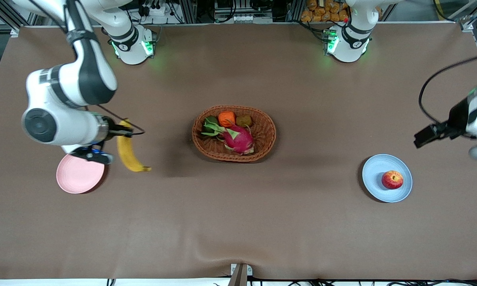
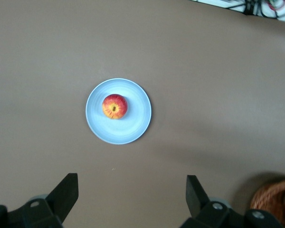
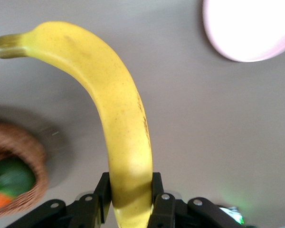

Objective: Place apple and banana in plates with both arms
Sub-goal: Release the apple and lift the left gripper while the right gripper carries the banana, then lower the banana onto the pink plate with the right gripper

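Note:
The red apple (image 1: 392, 179) lies in the pale blue plate (image 1: 371, 174) toward the left arm's end of the table. It also shows in the left wrist view, apple (image 2: 114, 106) on plate (image 2: 135, 123). My left gripper (image 2: 131, 194) is open and empty, high above the table beside that plate. My right gripper (image 3: 129, 185) is shut on one end of the yellow banana (image 3: 109, 95) and holds it in the air. The banana (image 1: 126, 153) hangs over bare table just beside the empty pale pink plate (image 1: 77, 176), which also shows in the right wrist view (image 3: 249, 28).
An oval wicker basket (image 1: 268, 137) stands mid-table with a magenta dragon fruit (image 1: 238, 139), an orange fruit (image 1: 226, 118) and green items. The brown cloth lies bare between basket and each plate. The left arm (image 1: 476, 115) is at the table's end.

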Motion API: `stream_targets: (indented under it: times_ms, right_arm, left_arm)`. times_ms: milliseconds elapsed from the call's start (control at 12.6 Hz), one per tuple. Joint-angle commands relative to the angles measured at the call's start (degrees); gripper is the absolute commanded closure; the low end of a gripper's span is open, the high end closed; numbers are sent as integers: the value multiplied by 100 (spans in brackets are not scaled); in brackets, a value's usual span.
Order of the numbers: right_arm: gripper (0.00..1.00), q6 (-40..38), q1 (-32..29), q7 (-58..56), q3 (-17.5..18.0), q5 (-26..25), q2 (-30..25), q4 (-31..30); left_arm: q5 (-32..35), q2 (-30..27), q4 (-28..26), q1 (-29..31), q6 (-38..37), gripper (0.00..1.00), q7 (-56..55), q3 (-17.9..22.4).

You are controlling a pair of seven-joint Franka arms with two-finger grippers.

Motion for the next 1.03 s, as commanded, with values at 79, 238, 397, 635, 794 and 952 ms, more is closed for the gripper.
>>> stream_targets:
  times_ms: [79,238,397,635,794,952]
  right_arm:
    - [100,33,-892,50,31,-570,-39,-372]
    - [100,279,-1088,50,31,-1210,154,-328]
    - [100,620,-1638,-98,40,-1548,373,-320]
    - [100,1359,-2055,-890,49,-1504,856,-311]
    - [100,1448,-1994,-917,58,-1504,946,-311]
    - [100,1606,-1888,-917,66,-1513,963,-328]
  left_arm:
    - [-144,-832,-369,-358,-842,0,720,577]
    - [-557,-1202,-835,-465,-809,0,835,992]
    - [-541,-1264,-863,-483,-861,0,835,1001]
    - [-497,-1423,-986,-650,-922,0,826,993]
    - [-488,-1405,-978,-659,-967,0,817,931]
    - [-480,-1361,-943,-676,-958,0,809,905]
